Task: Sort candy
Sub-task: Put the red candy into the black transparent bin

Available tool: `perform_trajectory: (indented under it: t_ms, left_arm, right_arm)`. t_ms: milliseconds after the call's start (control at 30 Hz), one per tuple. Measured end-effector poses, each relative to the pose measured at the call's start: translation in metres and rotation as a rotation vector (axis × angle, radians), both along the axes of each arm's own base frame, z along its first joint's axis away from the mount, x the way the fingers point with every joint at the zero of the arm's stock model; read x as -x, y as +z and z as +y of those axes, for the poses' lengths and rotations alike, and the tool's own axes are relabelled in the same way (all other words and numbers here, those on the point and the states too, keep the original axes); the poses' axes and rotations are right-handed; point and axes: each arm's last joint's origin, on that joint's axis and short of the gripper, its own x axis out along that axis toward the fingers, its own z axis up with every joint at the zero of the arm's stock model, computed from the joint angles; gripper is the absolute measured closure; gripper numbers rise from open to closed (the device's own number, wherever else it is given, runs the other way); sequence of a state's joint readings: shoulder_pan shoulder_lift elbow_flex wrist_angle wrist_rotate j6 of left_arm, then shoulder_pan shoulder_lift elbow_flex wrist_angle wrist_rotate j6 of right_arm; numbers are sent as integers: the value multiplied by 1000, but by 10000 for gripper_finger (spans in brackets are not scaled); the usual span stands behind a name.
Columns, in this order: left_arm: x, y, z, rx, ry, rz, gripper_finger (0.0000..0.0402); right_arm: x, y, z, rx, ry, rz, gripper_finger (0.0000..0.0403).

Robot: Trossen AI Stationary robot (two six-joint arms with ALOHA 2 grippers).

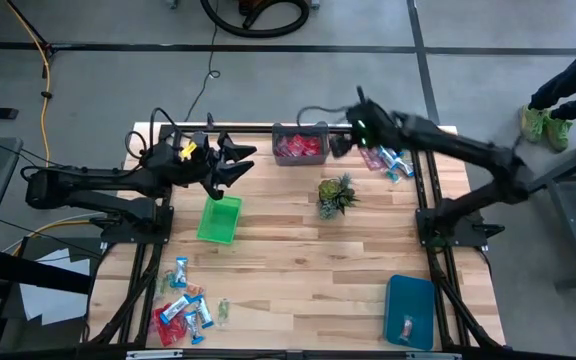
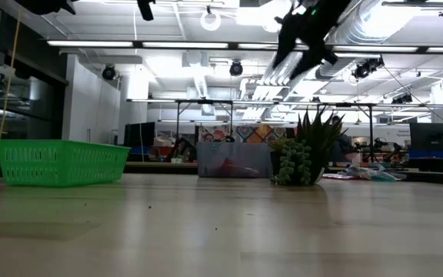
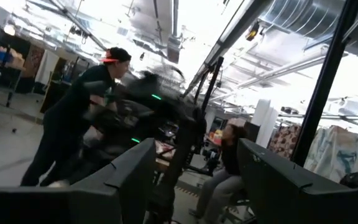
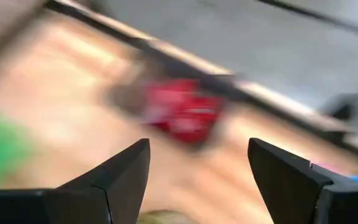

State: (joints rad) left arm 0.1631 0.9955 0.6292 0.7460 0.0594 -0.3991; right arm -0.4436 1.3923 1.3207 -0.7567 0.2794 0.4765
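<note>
Candy was scattered in two heaps: one pile (image 1: pixel 183 312) at the near left corner, another (image 1: pixel 388 160) by the far right edge, plus red ones in the grey bin (image 1: pixel 300 146). Both grippers were spread apart and empty, the left gripper (image 1: pixel 236 162) high up behind the green basket (image 1: pixel 218 220), the right gripper (image 1: pixel 340 143) beside the grey bin. These sweets looked light, crinkly and slippery, so I'd pinch across the flat middle.

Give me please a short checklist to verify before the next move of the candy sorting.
1. Right gripper open and empty: ok.
2. Left gripper open and empty, high up behind the green plastic basket: ok.
3. Grey bin holds only red wrapped candy: ok, as far as visible.
4. Loose mixed candy pile near the right arm sorted: not ok.
5. Mixed candy pile at the table's front left corner sorted: not ok.
6. Small spiky green plant upright: ok.
</note>
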Motion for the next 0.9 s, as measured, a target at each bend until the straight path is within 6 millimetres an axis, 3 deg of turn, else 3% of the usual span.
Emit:
perform_trajectory:
  t_ms: [100,200,333,567,900]
  left_arm:
    - [0,0,0,30,-21,-3,188]
    - [0,0,-1,35,-34,-3,188]
    - [0,0,-1,34,-36,-2,188]
    - [0,0,-1,34,-35,-2,188]
    - [0,0,0,33,-34,-3,188]
  right_arm:
    - [-1,-7,-40,-4,-97,253,135]
    - [5,-26,-75,-115,-177,408,135]
    - [21,-65,-101,-284,-252,552,135]
    - [38,-128,-103,-484,-297,488,135]
    - [47,-177,-87,-523,-390,431,135]
